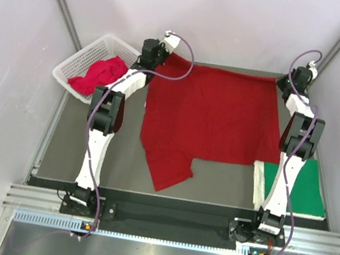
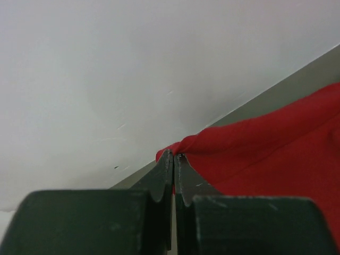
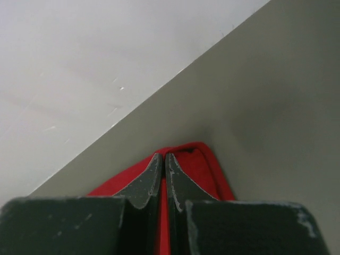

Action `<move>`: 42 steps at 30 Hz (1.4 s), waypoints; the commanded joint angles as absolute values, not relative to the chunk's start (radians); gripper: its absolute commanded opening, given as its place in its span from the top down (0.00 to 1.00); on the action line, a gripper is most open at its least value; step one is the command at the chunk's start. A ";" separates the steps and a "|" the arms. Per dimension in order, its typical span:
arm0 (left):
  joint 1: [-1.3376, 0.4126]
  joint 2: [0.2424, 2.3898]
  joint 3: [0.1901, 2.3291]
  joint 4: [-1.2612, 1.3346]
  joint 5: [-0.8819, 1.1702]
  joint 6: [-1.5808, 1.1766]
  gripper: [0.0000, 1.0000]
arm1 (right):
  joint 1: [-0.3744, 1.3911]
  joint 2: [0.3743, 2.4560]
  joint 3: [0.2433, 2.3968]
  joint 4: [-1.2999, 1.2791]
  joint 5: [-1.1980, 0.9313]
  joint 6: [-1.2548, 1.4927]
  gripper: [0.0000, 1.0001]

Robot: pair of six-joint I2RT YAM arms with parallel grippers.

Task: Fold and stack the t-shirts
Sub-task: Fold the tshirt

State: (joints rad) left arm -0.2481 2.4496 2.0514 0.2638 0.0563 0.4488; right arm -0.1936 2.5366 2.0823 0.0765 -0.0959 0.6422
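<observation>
1. The left gripper (image 2: 173,158) is clamped tight on one far corner of the plain dark red cloth t-shirt (image 1: 211,114).
2. The right gripper (image 3: 162,158) pinches its other far corner.
3. The shirt lies spread across the grey table (image 1: 121,152).

The left arm (image 1: 97,148) and right arm (image 1: 281,184) have white links, black joints and black bases, each trailed by a thin purple cable (image 1: 193,60). The left gripper (image 2: 173,155) and right gripper (image 3: 162,155) have dark, scuffed fingers with straight inner edges.
</observation>
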 commanded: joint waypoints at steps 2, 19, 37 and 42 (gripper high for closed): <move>-0.252 2.293 2.048 0.223 0.023 0.479 1.00 | -0.212 2.356 2.037 0.084 -0.127 0.594 1.00; -0.288 2.043 1.813 -0.100 -0.034 0.411 1.00 | -0.258 2.203 1.798 -0.047 -0.141 0.528 1.00; -0.325 1.901 1.706 -0.420 -0.098 0.322 1.00 | -0.287 2.154 1.704 -0.127 -0.239 0.500 1.00; -0.365 1.873 1.666 -0.474 -0.153 0.304 1.00 | -0.288 2.125 1.654 -0.138 -0.252 0.497 1.00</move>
